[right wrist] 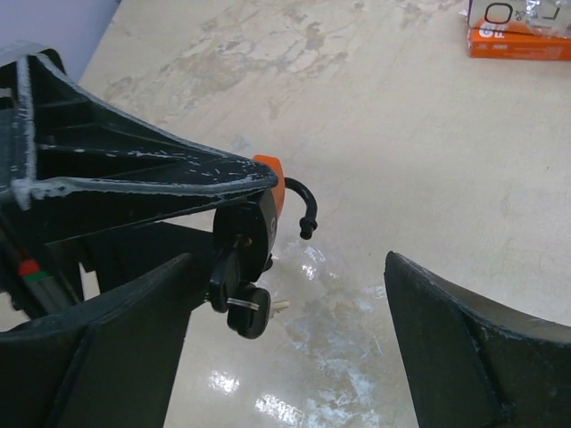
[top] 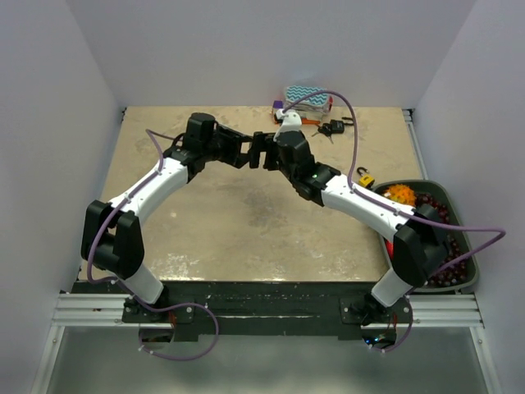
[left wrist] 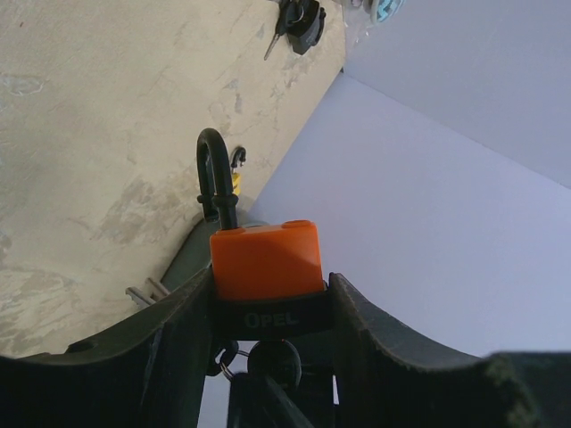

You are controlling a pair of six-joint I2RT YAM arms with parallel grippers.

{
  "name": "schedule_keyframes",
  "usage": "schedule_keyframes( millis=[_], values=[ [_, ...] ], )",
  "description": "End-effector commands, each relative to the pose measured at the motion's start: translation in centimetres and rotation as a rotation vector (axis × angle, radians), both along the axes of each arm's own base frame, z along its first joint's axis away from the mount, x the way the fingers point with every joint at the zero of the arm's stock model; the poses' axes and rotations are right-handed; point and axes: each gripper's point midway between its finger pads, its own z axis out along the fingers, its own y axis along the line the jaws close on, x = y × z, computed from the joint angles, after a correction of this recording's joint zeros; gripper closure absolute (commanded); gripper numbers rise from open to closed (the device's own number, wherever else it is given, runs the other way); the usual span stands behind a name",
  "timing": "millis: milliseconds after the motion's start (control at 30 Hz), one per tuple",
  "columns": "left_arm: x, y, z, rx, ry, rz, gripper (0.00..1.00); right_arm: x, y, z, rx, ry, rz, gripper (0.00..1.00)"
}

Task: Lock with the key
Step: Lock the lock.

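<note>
Orange padlock [left wrist: 265,259] — base half-hidden

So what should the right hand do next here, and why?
Probably ease onto the key and close: the left hand grips the padlock, shackle open, key at its base, and the right hand stands open beside it.

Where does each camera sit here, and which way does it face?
Top external: above and behind the arm bases, looking down on the table; both arms show, left hand and right hand close together mid-table.
Left wrist: on the left arm, facing along its own fingers, which clamp the orange padlock; table beyond.
Right wrist: on the right arm, facing between its own open fingers at the left hand holding the padlock, key in its underside.
Shared: both wrist views show the padlock.
</note>
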Motion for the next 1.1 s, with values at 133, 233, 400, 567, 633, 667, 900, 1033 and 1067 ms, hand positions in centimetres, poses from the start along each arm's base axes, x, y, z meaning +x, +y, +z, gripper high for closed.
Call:
schedule_keyframes(
  millis=[133,233,400,567,633,667,900,1033,1067],
  values=[
    [-0.6,-0.8,5.5,-0.104,-0.087,-0.015,1.0,1.4,0.8,2.4,0.022,-0.082,-0.064,0.16],
    [-0.9,-1.2,5.6,-0.117,-0.088,-0.027,1.0,1.5,1.0,2.3,0.026,-0.088,-0.07,0.2],
    [-1.5,-1.2,5.3,-0.114,-0.077,-0.031,1.0,2.1,1.1,2.0,0.014,-0.095,-0.092,0.28],
    [-1.9,-1.3,5.2,-0.106,-0.076,-0.036,1.0,2.5,1.1,2.3,0.017,-0.105,-0.102,0.48],
    [-2.0,-1.2,4.9,-0.095,-0.071,-0.033,1.0,2.4,1.0,2.7,0.02,-0.111,-0.101,0.65],
    [-2.0,-1.1,4.8,-0.09,-0.071,-0.032,1.0,2.4,1.0,2.9,0.015,-0.118,-0.099,0.73],
    [-1.8,0.3,3.9,-0.033,-0.165,-0.063,0.38,1.2,0.6,6.7,0.039,-0.165,-0.043,1.0],
    [-0.8,3.6,3.4,0.03,-0.269,-0.06,0.01,-0.2,-0.7,9.9,0.073,-0.199,-0.015,1.0],
    [-0.7,4.2,3.4,0.045,-0.303,-0.067,0.01,-0.5,-0.9,10.2,0.076,-0.199,0.0,1.0]
  ],
)
